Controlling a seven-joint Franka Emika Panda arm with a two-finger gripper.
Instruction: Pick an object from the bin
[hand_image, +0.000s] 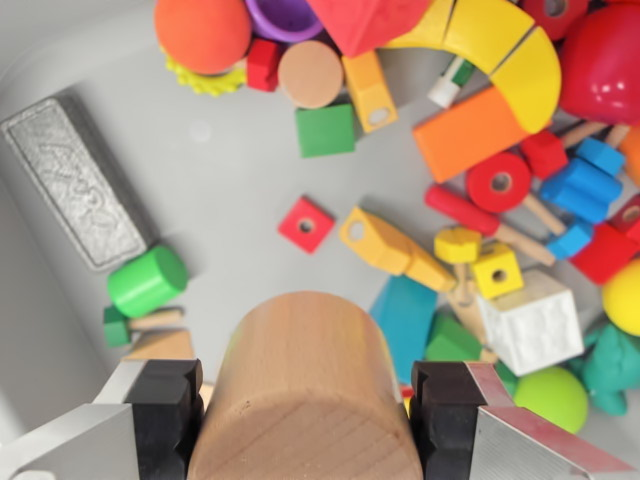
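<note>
Wrist view: end effector (305, 415) clamped on wooden cylinder (305, 390), looking down over the bin (215, 190).

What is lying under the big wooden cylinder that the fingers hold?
Beside the wooden cylinder a blue block and a plain wooden piece stick out from below its edges. Whatever lies directly beneath is covered, so it cannot be seen.

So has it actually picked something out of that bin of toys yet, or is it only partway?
Partway, it seems. Done: the gripper is shut on a plain wooden cylinder, with a black pad pressed on each side. In hand: the cylinder looks large and close to the camera, seemingly raised above the other toys, like the green cylinder and red square block. Left: the grey bin floor still fills the view, so carrying it clear remains.
</note>
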